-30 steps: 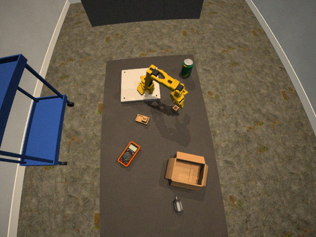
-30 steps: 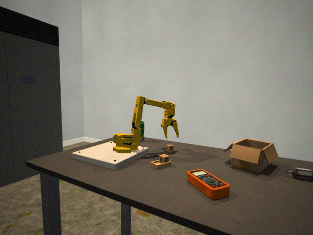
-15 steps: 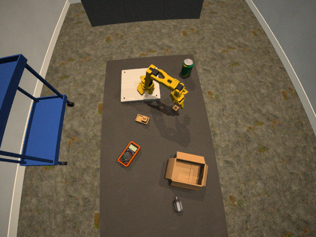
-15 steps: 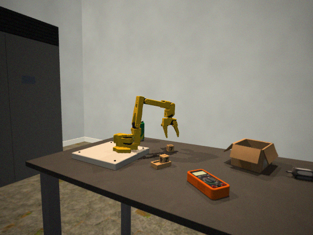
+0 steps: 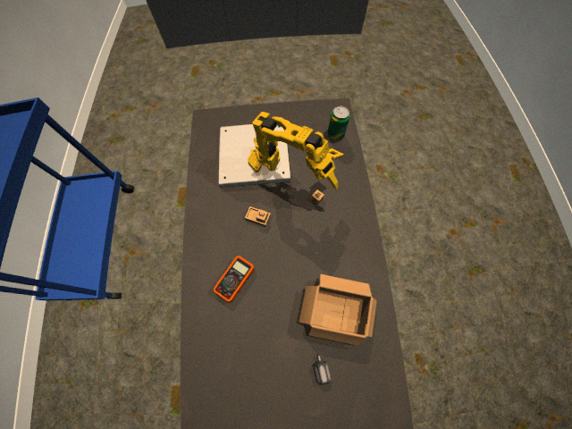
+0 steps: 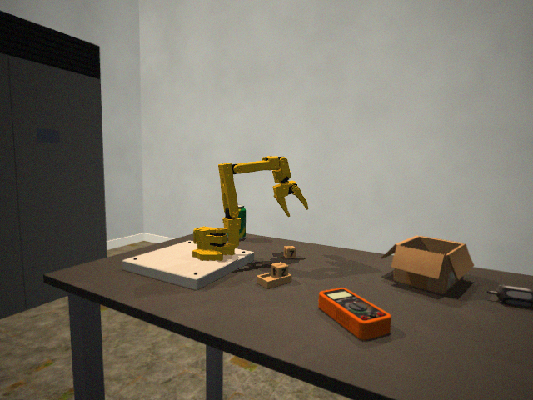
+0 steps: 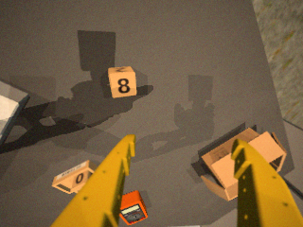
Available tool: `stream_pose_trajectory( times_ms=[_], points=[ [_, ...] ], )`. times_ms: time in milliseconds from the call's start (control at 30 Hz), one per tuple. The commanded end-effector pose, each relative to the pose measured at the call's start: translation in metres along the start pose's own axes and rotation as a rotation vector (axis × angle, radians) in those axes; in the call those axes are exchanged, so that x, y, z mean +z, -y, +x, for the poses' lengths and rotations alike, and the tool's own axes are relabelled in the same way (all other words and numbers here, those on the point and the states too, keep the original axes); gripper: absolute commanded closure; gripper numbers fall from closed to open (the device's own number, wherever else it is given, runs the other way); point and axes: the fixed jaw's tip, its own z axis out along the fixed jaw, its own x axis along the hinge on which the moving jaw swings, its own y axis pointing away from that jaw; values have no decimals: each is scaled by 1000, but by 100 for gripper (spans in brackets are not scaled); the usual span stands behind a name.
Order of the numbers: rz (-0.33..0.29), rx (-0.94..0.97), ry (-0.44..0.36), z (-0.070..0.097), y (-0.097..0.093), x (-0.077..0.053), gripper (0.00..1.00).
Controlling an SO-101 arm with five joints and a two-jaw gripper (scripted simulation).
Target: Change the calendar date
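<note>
One dark rectangular table [image 5: 277,369] [image 6: 275,314] is bearing one brown open cardboard box [image 5: 339,339] [image 6: 420,260] [image 7: 227,177], one shallow wooden tray [image 5: 252,214] [image 6: 269,282] [image 7: 63,183] holding one cube, and one loose wooden cube [image 5: 317,196] [image 6: 290,252] [image 7: 122,82] lying apart. One yellow arm [image 5: 289,132] [image 6: 254,166] is bending forward and down, its gripper [image 5: 339,170] [image 6: 297,212] [image 7: 185,142] spreading around nothing. Mottled flooring is surrounding everything.

Workshop or lab; multimeter [image 5: 234,279] [image 6: 354,312] [image 7: 133,208], cart [image 5: 112,216] (blue).
</note>
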Motion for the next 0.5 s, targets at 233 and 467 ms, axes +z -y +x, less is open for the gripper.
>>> stream_pose_trajectory(
  times_ms=[233,467],
  points=[
    [185,-3,38,-4,8,-34,65],
    [186,-4,38,-4,8,-35,65]
  ],
)
